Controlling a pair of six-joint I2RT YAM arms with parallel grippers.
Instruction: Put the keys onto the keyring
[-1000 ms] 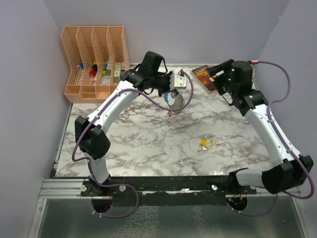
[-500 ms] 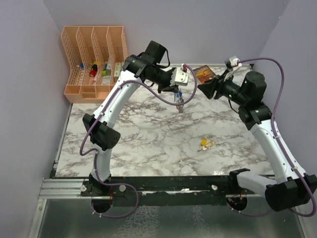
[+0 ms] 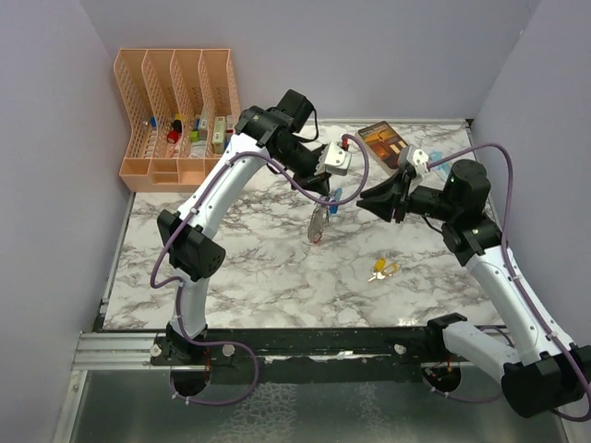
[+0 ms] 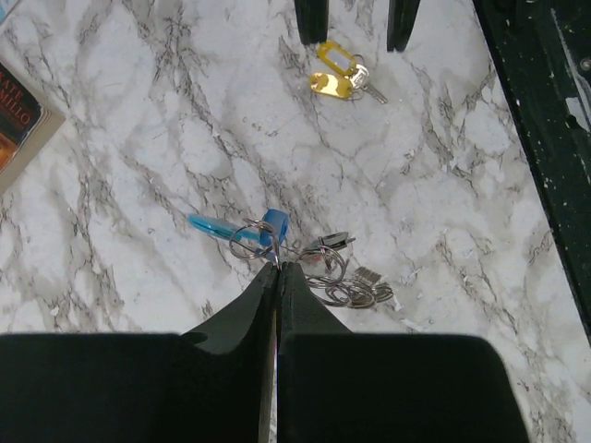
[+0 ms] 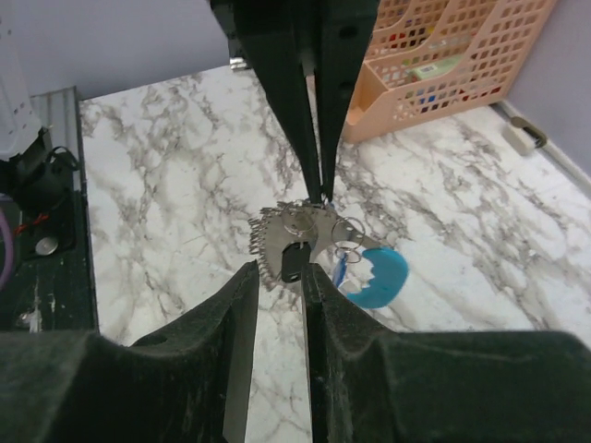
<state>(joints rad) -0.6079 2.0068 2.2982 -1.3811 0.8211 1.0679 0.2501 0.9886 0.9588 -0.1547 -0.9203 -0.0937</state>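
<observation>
Left gripper (image 4: 277,277): fingers pressed tight together, pinching the keyring (image 5: 300,226) by its thin ring, up off the marble table (image 3: 249,268).
Keyring: hangs in mid-air between the two arms, with its grey metal pieces fanned out and the light-blue piece (image 5: 380,274) off to one side.
Right gripper (image 5: 277,272): narrow gap, tips a short way off the fan; not gripping it.
Keys (image 4: 337,76): yellow-tagged, lying on the marble, well apart from the bunch.
</observation>
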